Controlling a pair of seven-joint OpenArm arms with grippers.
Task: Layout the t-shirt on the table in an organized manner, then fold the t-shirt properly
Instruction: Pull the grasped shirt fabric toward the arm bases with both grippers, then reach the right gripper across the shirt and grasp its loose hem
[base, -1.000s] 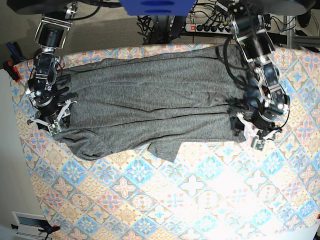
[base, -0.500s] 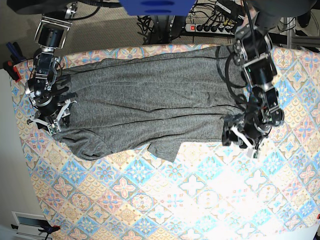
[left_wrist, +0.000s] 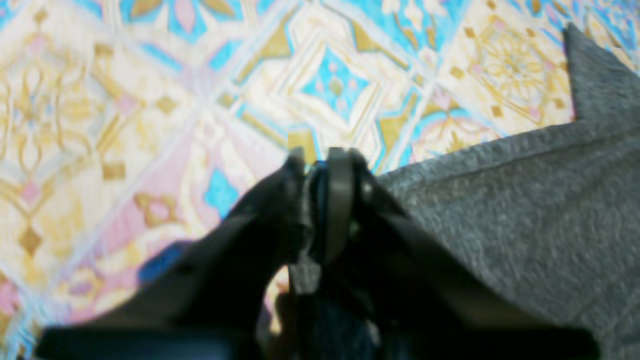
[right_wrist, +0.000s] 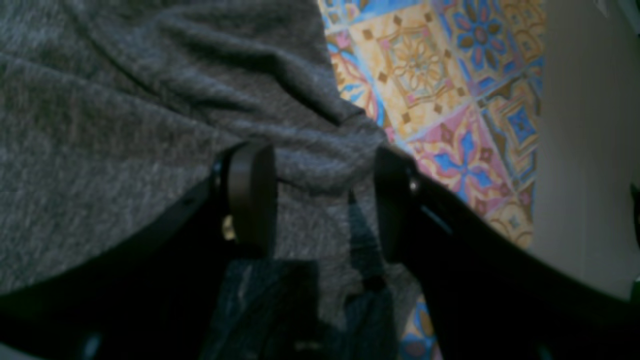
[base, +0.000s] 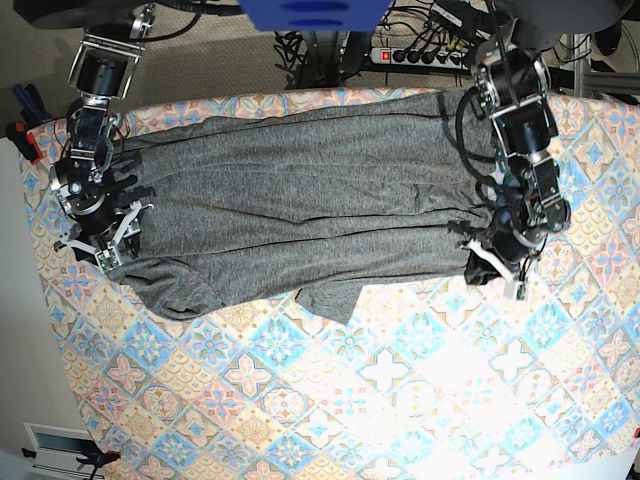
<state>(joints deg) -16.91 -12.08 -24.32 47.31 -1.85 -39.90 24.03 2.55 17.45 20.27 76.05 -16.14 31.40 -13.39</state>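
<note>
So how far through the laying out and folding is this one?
Done: the dark heather-grey knit t-shirt is spread lengthwise on the pastel tile-print table, though creased, with a flap bunched at its near edge. In hand: the right gripper straddles a fabric ridge, jaws apart; the left gripper is shut at the opposite hem. Left: smoothing and every fold.

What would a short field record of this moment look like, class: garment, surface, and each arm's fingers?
garment: t-shirt, dark grey, spread lengthwise across the far half of the table, creased
surface: table, pastel tile print, near half bare
left gripper: fingers shut, at the shirt's corner edge; cloth between the fingertips
right gripper: fingers apart, straddling a raised fold of cloth
fold status: not yet folded
</note>
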